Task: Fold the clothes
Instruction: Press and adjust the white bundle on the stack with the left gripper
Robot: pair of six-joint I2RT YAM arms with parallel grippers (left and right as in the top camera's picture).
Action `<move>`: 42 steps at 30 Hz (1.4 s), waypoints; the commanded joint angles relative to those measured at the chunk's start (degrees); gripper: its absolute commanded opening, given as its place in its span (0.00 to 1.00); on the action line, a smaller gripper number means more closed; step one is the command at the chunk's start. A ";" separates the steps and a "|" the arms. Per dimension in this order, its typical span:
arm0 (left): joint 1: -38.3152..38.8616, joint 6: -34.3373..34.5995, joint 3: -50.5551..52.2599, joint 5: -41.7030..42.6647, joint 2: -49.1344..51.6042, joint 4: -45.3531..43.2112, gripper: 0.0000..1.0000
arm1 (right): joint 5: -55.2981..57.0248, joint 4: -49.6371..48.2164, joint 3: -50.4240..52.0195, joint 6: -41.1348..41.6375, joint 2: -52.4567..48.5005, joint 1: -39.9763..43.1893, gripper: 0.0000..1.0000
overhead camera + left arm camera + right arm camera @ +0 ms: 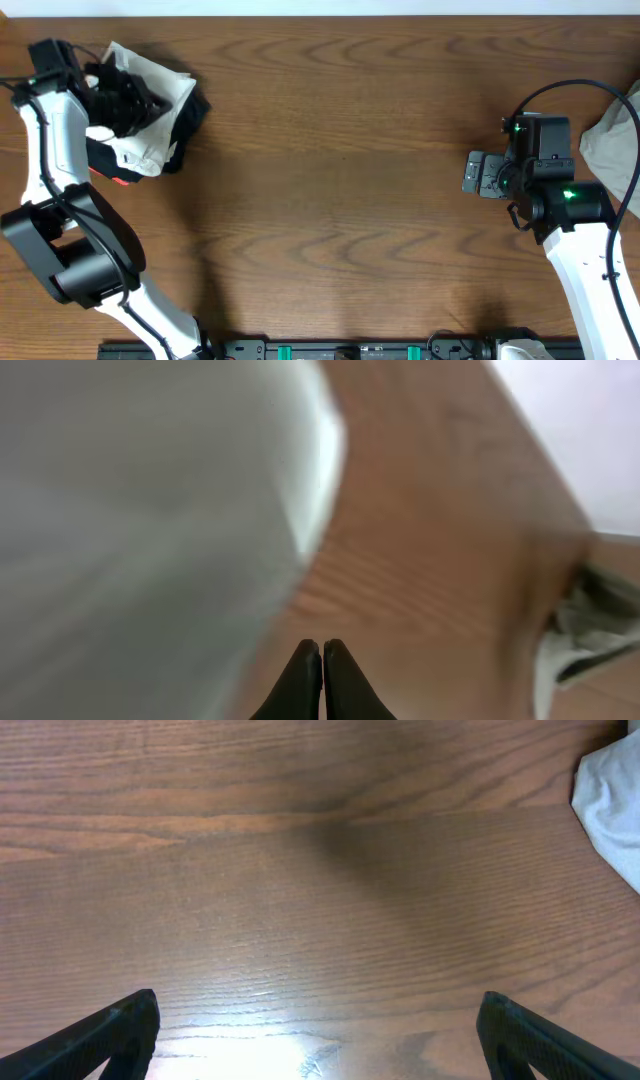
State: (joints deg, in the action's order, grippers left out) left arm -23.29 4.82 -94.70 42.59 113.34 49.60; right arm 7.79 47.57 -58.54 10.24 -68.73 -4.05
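A white folded cloth (150,75), the clothes as far as I can tell, lies at the table's far left on top of a black garment (190,120) with a red-orange edge. My left gripper (138,100) hovers over this pile. In the left wrist view its fingers (322,648) are shut with nothing between them, and the white cloth (140,530) fills the left side as a blur. My right gripper (478,175) stands open over bare wood at the right, its fingers (318,1010) wide apart and empty.
A crumpled pale grey-white cloth (615,140) lies at the table's right edge, behind the right arm. It also shows as a cloth corner (612,800) in the right wrist view. Brown wooden tabletop (330,180) stretches between the two arms.
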 commanded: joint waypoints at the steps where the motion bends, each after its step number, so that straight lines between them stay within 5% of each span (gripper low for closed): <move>1: -0.42 -2.91 2.97 -3.26 0.81 -1.46 0.06 | 0.94 0.04 -0.28 -0.24 0.24 0.66 0.99; 10: -0.98 -2.71 10.69 -2.93 0.81 -6.95 0.06 | 0.94 0.04 -0.28 -0.24 0.24 0.66 0.99; 14: -2.08 -2.34 9.81 5.27 -0.02 -8.28 0.06 | 0.94 0.04 -0.26 -0.24 0.24 0.66 0.99; 18: -3.34 2.51 6.23 12.94 -2.01 -10.78 0.06 | 0.94 0.02 -0.28 -0.24 0.24 0.68 0.99; 25: -6.95 11.76 3.58 13.27 -5.57 -21.00 0.06 | 0.94 0.04 -0.28 -0.24 0.24 0.68 0.99; 36: -13.75 13.27 5.99 -8.59 -4.33 -17.22 0.06 | 0.94 0.04 -0.28 -0.24 0.24 0.68 0.99; 42: -14.32 10.91 6.47 -9.92 -1.42 -16.70 0.06 | 0.94 0.04 -0.28 -0.24 0.24 0.66 0.99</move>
State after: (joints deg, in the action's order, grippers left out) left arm -37.63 17.34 -88.95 35.75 109.62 32.60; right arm 7.77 47.57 -58.54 10.24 -68.73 -4.05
